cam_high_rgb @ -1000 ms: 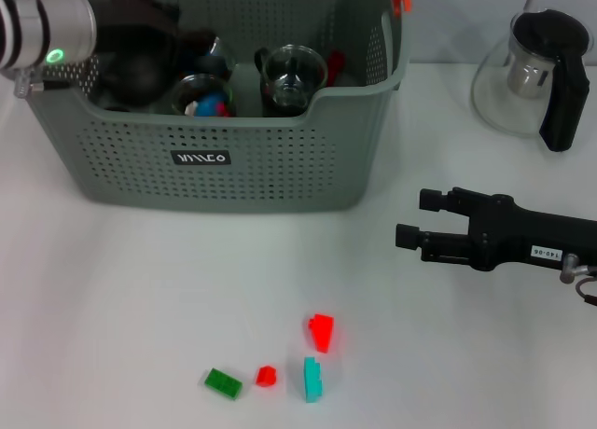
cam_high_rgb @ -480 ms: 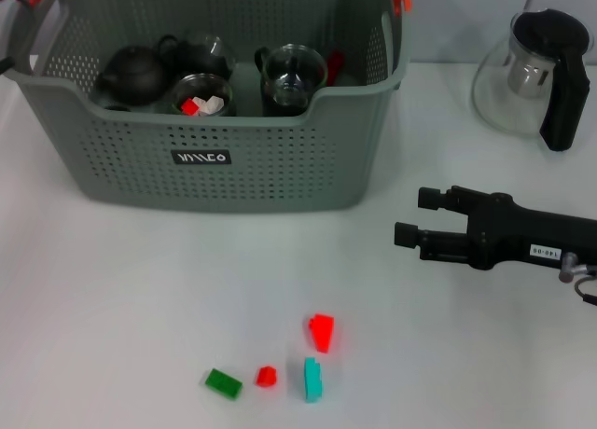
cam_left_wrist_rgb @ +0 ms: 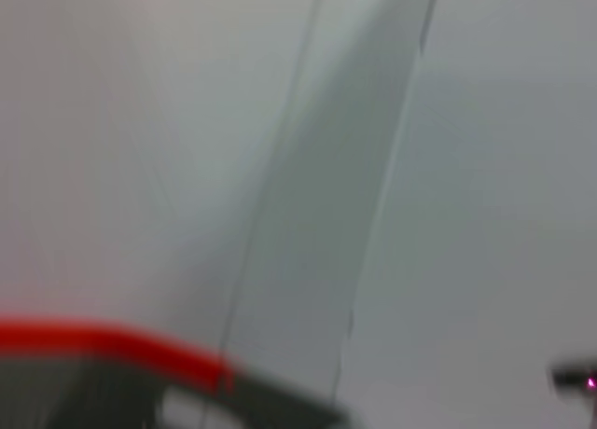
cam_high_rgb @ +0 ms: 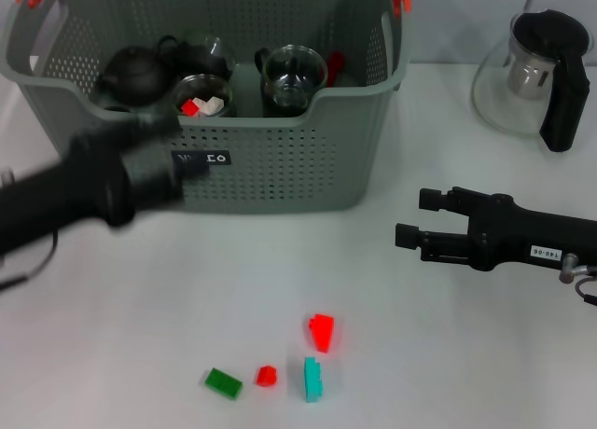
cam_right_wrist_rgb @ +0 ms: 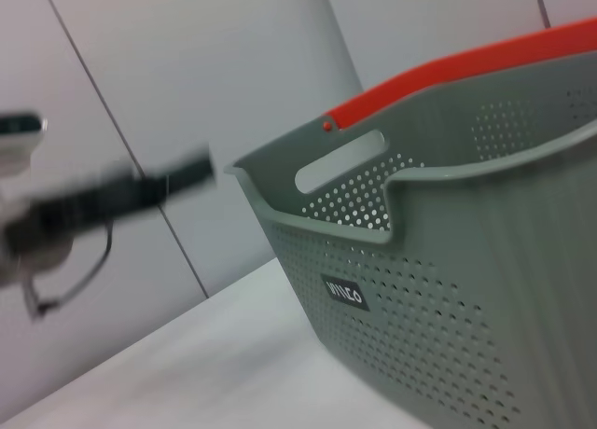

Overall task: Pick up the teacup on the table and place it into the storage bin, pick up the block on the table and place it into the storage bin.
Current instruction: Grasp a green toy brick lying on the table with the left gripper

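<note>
I am seeing glass teacups [cam_high_rgb: 293, 75] sitting in the storage bin [cam_high_rgb: 280, 168], while blocks like the red block [cam_high_rgb: 322, 332] are lying on the desk [cam_high_rgb: 140, 298], still to go. My left pincer [cam_high_rgb: 182, 163] is blurring past the bin front, grip unreadable; my right pincer [cam_high_rgb: 420, 219] is hovering wide open, empty.

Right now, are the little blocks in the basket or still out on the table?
Out. The four blocks, green, two red and teal, lie on the table, in front of the storage bin, near neither gripper.
</note>
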Robot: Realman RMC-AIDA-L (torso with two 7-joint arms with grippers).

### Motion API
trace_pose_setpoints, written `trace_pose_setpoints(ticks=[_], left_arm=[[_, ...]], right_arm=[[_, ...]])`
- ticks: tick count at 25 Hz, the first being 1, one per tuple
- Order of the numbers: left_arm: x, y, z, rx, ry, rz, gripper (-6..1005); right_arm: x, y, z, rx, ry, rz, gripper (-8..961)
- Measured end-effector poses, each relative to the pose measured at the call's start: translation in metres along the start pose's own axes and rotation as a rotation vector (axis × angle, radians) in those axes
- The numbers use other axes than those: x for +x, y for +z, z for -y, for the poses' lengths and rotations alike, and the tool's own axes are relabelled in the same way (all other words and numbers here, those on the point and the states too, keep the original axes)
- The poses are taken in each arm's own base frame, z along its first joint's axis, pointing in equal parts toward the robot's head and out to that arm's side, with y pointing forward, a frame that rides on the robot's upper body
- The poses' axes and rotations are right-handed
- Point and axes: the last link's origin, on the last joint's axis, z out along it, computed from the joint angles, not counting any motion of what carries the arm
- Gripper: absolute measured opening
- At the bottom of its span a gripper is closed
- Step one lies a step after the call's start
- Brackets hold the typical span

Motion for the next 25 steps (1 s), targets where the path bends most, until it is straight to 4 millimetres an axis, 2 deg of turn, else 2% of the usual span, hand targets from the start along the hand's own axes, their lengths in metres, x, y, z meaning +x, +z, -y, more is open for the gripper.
trace_pose_setpoints(ticks=[6,13,22,25], left_arm=[[-0.036,-0.016,-0.014,-0.004,0.144,0.180,712],[-0.059,-0.029,-0.017,-0.030,0.157,0.364,706],[-0.088,-0.021,-0.035,-0.123,0.237,0.393,699],[-0.093,-0.018,-0.035,-0.117,0.239,0.400,614]], right_arm=[[0.002,-0.002,0.000,0.005,0.006,-0.002,926],[0.004,-0.003,0.000,0.007,0.015,-0.003,926],[0.005,-0.003,0.002,0.022,0.019,-0.005,926],[0.005,-0.003,0.002,0.024,0.018,-0.005,926]])
